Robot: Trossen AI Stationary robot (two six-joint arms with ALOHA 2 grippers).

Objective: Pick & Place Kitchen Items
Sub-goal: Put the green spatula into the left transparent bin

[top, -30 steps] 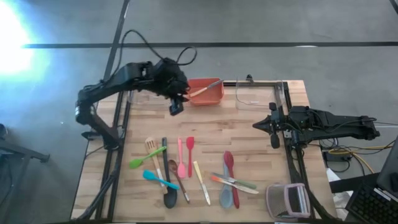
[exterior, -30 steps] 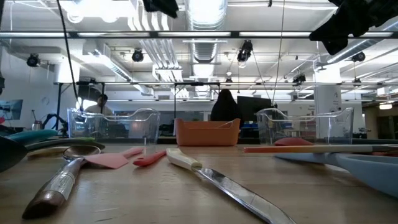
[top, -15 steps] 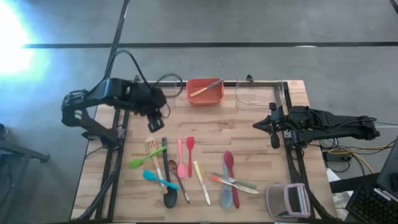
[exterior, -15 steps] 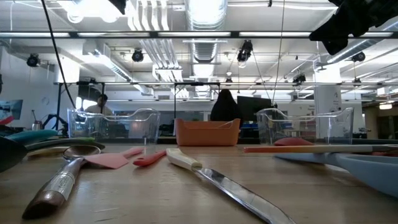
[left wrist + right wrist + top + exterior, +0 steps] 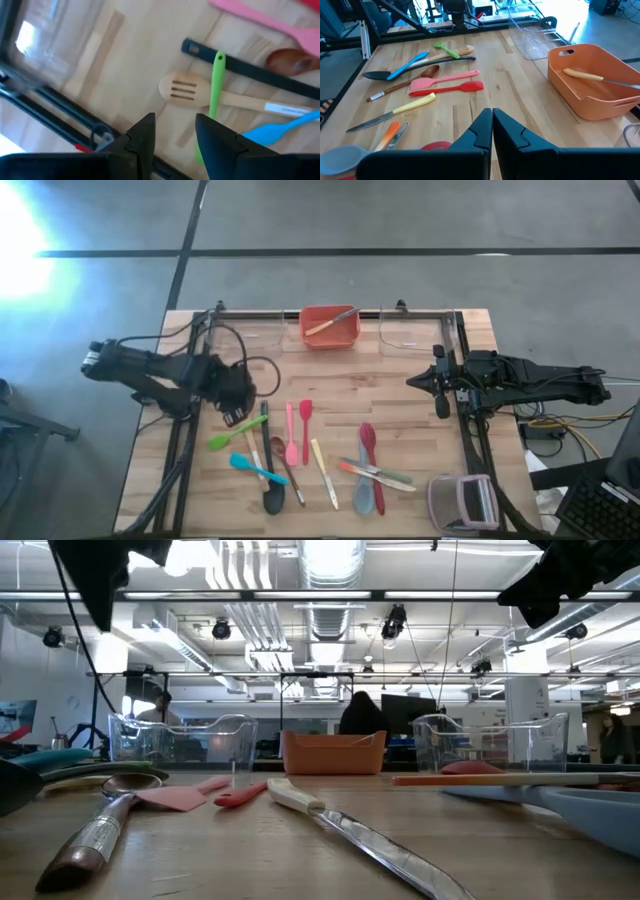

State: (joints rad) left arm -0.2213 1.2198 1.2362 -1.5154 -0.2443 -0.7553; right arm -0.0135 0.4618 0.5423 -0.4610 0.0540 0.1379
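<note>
Hovering over the tabletop (image 5: 400,380), the left jaws (image 5: 174,131) stand part open and empty, with the slotted wooden spoon (image 5: 186,91) and green spoon (image 5: 216,80) just ahead of their tips; a black spoon (image 5: 240,67), blue spatula (image 5: 275,131) and pink spatula (image 5: 260,20) lie farther ahead. The right jaws (image 5: 492,125) wait closed and empty, well apart from the red spatula (image 5: 447,89) and the rest ahead of them. One utensil (image 5: 600,77) lies in the orange bin (image 5: 580,105).
</note>
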